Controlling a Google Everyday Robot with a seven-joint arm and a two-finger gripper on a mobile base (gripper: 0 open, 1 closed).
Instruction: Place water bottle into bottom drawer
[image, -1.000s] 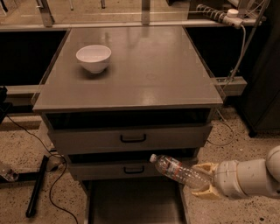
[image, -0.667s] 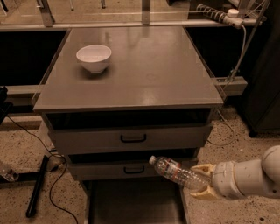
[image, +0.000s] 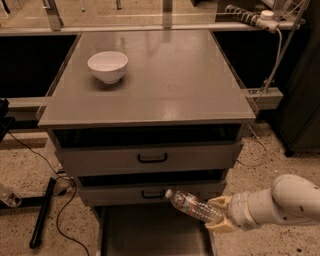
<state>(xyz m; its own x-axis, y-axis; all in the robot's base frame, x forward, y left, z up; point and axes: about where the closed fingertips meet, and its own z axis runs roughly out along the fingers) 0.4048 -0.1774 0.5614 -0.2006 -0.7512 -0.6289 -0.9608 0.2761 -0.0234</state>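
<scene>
The water bottle (image: 192, 205), clear and ribbed with a red-and-white label, lies tilted in my gripper (image: 219, 215), cap pointing up-left toward the lower drawer front. The gripper, with tan fingers (image: 220, 202), is shut on the bottle's base end at the lower right. The bottle hangs above the right side of the bottom drawer (image: 155, 231), a pulled-out grey tray with a dark flat floor at the frame's bottom. My white arm (image: 280, 202) reaches in from the right.
A grey cabinet (image: 150, 107) holds a white bowl (image: 107, 65) on its top at back left. Two closed drawer fronts with black handles (image: 152, 158) sit above the tray. A black stand and cables lie on the speckled floor at left (image: 42, 212).
The gripper and bottle have shifted slightly left and down, over the open tray. Nothing else has moved.
</scene>
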